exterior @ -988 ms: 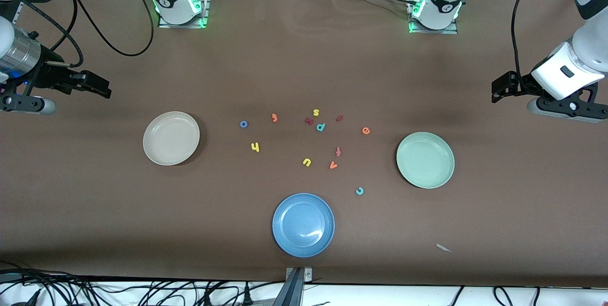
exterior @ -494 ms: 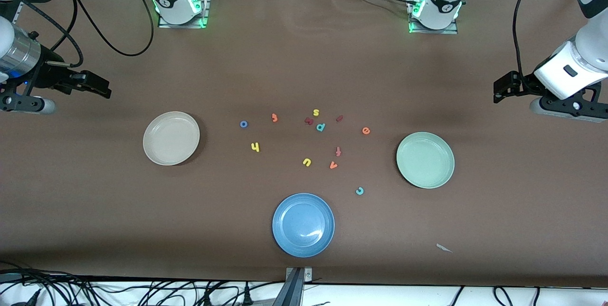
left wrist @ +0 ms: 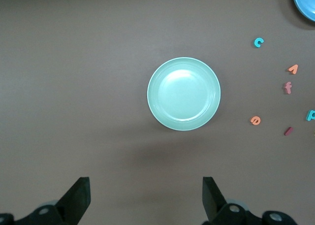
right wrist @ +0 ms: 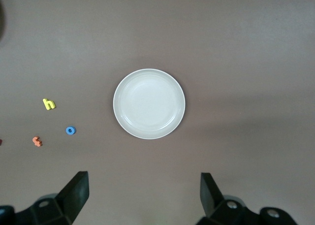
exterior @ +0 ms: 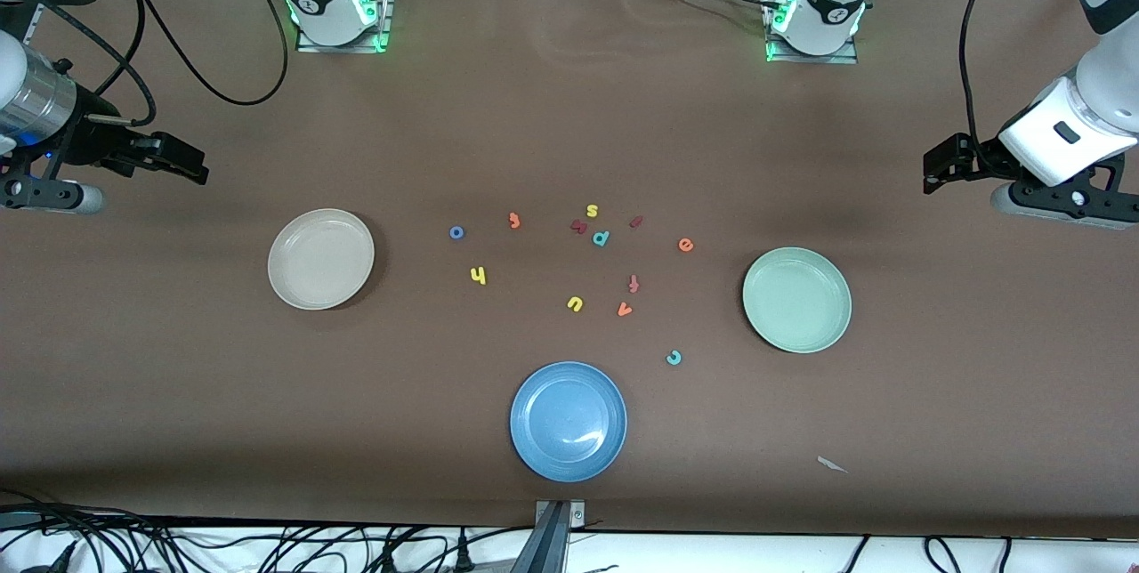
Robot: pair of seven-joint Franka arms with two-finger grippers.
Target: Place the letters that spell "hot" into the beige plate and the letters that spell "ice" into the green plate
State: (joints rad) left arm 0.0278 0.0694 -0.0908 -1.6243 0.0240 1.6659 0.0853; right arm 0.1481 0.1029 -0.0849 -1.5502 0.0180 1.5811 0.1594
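Observation:
The beige plate lies toward the right arm's end, the green plate toward the left arm's end; both are empty. Between them lie the blue "o", yellow "h", orange "t", maroon "i", orange "e" and teal "c". My right gripper hangs open over bare table near the beige plate. My left gripper hangs open near the green plate.
A blue plate lies nearest the front camera. Other letters sit among the task's: yellow "s", teal "p", a maroon letter, reddish "f", yellow "u", orange "v". A paper scrap lies near the front edge.
The left arm's hand has shifted very slightly. The right arm, plates and letters have not moved.

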